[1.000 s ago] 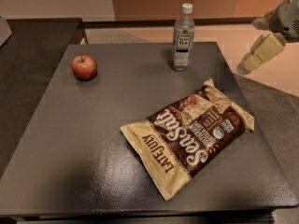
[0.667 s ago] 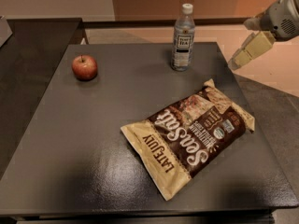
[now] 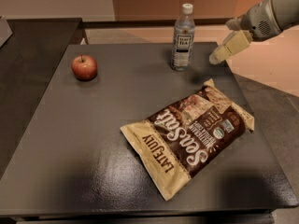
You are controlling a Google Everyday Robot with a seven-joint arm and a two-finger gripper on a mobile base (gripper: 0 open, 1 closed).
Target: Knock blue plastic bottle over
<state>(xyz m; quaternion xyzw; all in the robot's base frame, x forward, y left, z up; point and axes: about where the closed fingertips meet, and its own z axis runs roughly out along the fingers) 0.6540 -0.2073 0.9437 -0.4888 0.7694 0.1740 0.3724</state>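
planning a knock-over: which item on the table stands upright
The blue plastic bottle with a white cap; the apple is round, the snack bag lies flat. The gripper hangs beside the bottle.

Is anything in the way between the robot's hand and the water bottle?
No, nothing visible. The gripper hangs right of the bottle, over the far right corner of the table, with only open space between them. The snack bag lies nearer the camera, and the apple sits far to the left.

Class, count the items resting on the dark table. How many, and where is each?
3: the bottle upright at the far edge, the apple at far left, the bag lying flat, near right. The hand hovers right of the bottle. Nothing seems hidden.
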